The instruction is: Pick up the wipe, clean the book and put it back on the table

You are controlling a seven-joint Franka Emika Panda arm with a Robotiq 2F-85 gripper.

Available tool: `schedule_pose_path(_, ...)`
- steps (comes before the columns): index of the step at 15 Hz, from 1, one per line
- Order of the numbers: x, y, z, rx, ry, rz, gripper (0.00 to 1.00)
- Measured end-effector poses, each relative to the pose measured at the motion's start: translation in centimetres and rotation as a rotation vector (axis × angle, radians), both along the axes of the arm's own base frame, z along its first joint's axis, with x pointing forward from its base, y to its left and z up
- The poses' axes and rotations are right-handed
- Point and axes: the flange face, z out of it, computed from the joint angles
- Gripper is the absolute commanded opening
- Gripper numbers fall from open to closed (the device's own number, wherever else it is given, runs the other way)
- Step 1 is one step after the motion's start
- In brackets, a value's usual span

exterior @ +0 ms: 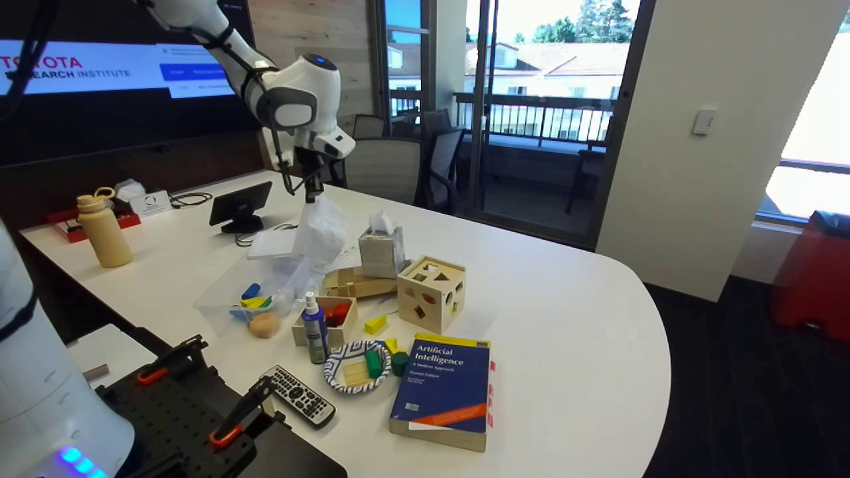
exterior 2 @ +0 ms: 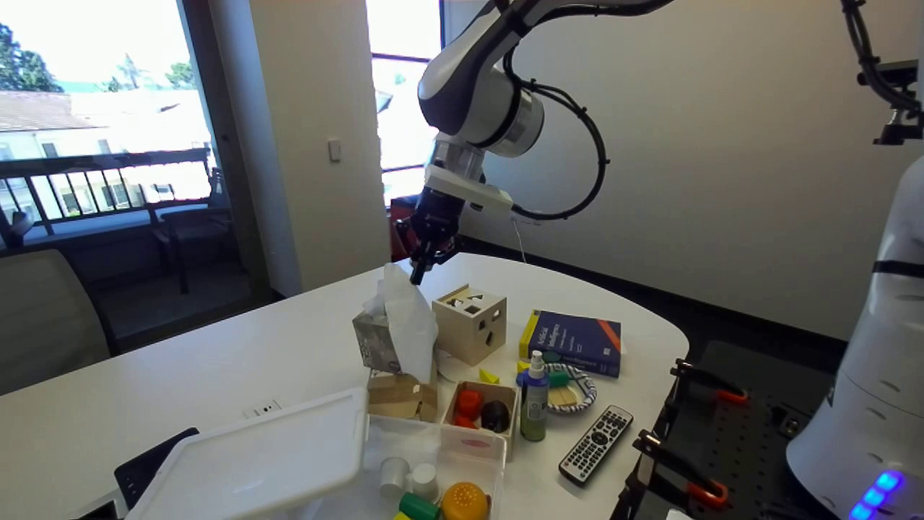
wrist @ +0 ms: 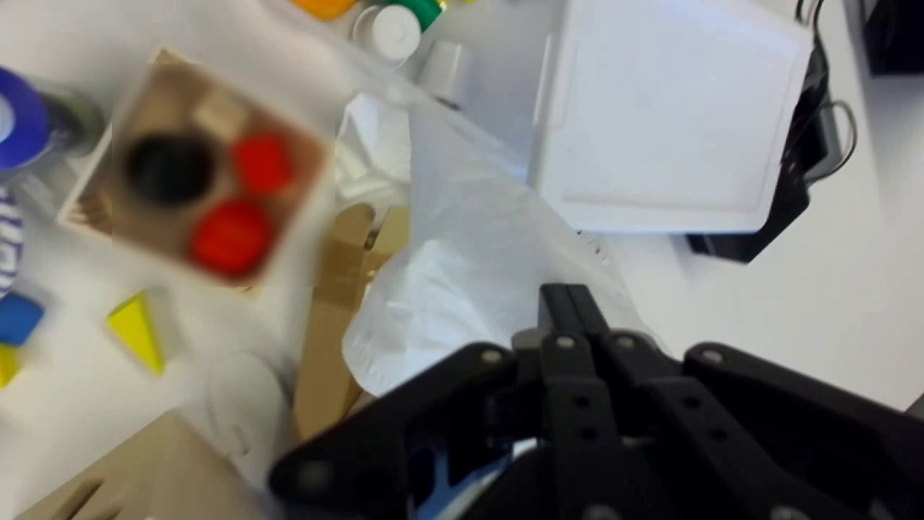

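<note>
My gripper [exterior: 314, 194] is shut on a white wipe [exterior: 323, 229], which hangs down from the fingertips above the table [exterior: 564, 312]. In an exterior view the gripper [exterior 2: 419, 273] and the hanging wipe [exterior 2: 408, 321] are in front of the tissue box [exterior 2: 375, 345]. In the wrist view the closed fingertips [wrist: 570, 303] have the thin wipe [wrist: 469, 282] spread out beyond them. The dark blue book [exterior: 441, 385] lies flat on the table, away from the gripper. The book [exterior 2: 570, 338] also shows in an exterior view, but not in the wrist view.
A wooden shape cube [exterior: 431, 295] stands between the tissue box and the book. A spray bottle [exterior: 315, 328], an open wooden box [exterior 2: 514, 426], a patterned bowl [exterior: 335, 378], a remote [exterior: 299, 396] and a transparent bin [exterior 2: 498, 462] with a white lid [exterior 2: 267, 458] stand nearby.
</note>
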Motion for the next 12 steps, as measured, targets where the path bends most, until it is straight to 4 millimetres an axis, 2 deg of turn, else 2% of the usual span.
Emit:
schedule_pose_path(2, -0.2, 3.0, -2.3, 0.036, 0.014, 0.08, 0.0)
schedule_pose_path(4, 0.1, 4.2, -4.9, 0.032, 0.028, 0.116, 0.0)
schedule_pose_path(7, 1.3, 4.0, -8.0, 0.005, 0.003, 0.094, 0.0)
schedule_pose_path(12, 3.1, 2.2, -10.3, -0.071, -0.097, 0.04, 0.0)
